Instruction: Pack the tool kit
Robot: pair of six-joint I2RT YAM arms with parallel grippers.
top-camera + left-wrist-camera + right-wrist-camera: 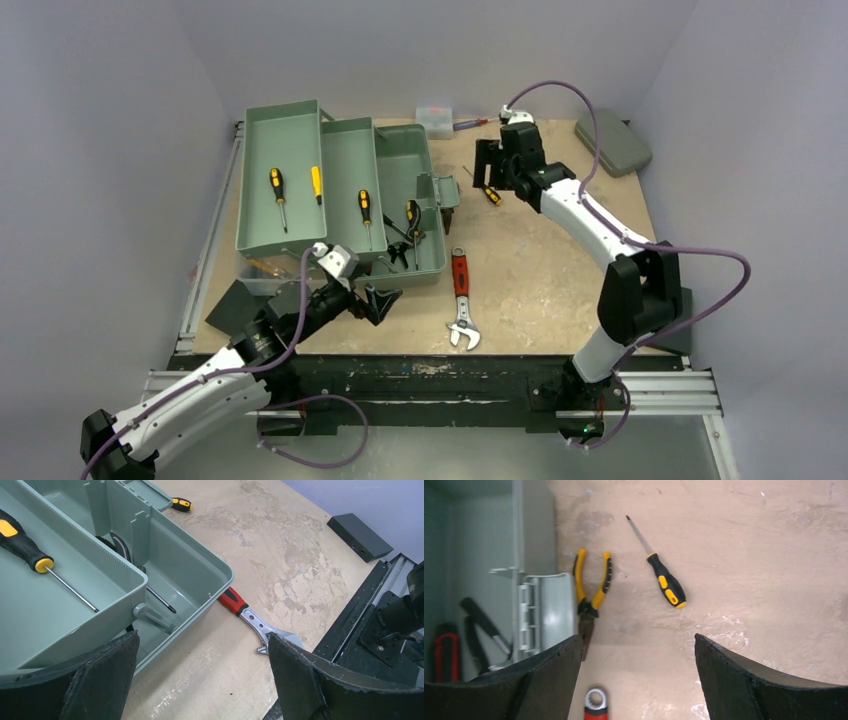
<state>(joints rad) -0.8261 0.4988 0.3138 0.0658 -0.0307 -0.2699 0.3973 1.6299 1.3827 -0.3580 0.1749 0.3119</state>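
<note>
Right pincer (638, 645) hangs spread wide over the bench (540, 270), nothing between its fingers; directly below it lie a black-and-yellow screwdriver (666, 582) and yellow-handled pliers (591, 592), the pliers just beside the outer wall of the tool kit (395, 160), the screwdriver a little clear of them; left pincer (202, 645) likewise spread and empty, well above the bench at the near corner of the kit; kit stands on the left, far part of the bench, opened out, trays folded away to the left and the deep base bared; several screwdrivers already lie in the trays, one of them (277, 190) in the leftmost; in the base, some dark-handled tools and one with red grips, kind not clear; outside the kit: the screwdriver, the pliers, and a red-handled adjustable wrench (461, 300) on the bench near the kit's near right corner, not touching it; a small clear box (435, 120) and a flat grey case (612, 140) sit at the far edge, seemingly no part of the job; judgement: packing somewhere past halfway; three loose tools to go in, then trays to fold back, lid to shut and latch; neither arm has a tool in hand; right arm looks best placed for screwdriver or pliers, left for the wrench.
</note>
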